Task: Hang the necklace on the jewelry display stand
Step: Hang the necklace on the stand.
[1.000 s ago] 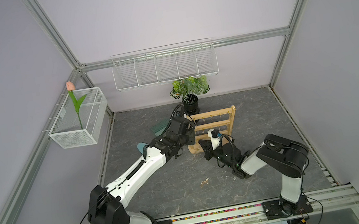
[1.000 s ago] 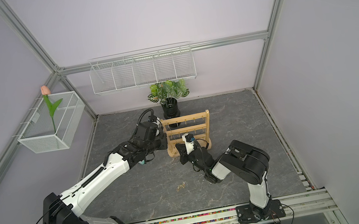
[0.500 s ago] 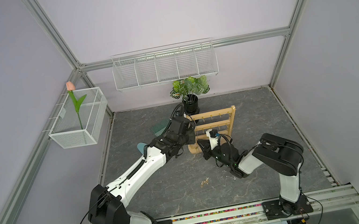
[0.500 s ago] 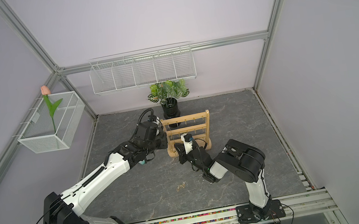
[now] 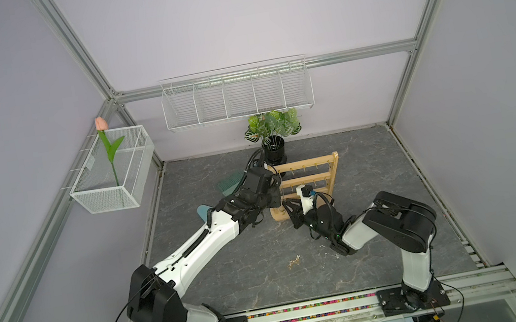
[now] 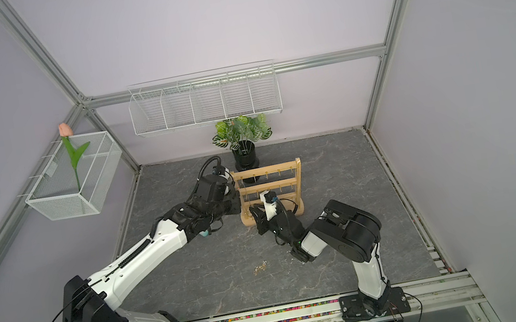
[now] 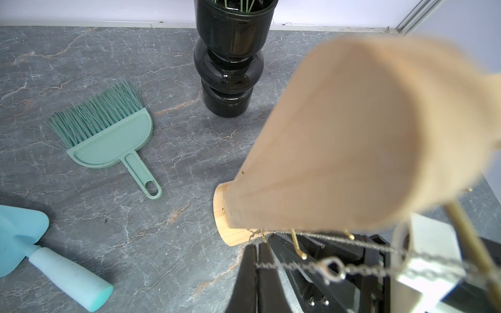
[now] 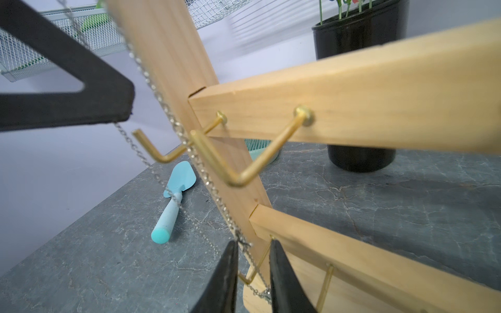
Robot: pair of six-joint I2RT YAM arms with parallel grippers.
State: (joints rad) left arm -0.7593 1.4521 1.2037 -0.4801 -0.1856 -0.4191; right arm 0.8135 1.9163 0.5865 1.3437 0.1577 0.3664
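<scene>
The jewelry display stand [image 5: 303, 163] [image 6: 265, 169] is a light wood rack with gold hooks, standing mid-table in both top views. The necklace [image 7: 298, 266] is a thin silver chain with a ring clasp. My left gripper [image 7: 257, 253] is shut on the chain beside the stand's left upright [image 7: 325, 141]. From there the chain [image 8: 208, 184] runs down past the gold hooks [image 8: 238, 176] of a crossbar. My right gripper [image 8: 253, 250] stands low at the stand's front, jaws apart, with the chain hanging loose in the gap.
A black pot with a green plant [image 5: 275, 152] stands behind the stand. A green hand brush [image 7: 108, 135] and a blue trowel [image 7: 54, 265] lie to its left. A small gold item [image 5: 294, 262] lies on the table in front. White wire baskets [image 5: 236, 101] hang on the walls.
My right gripper's jaws have parted and let the chain go slack between them. The right arm has shifted slightly toward the stand. The left arm has stayed put.
</scene>
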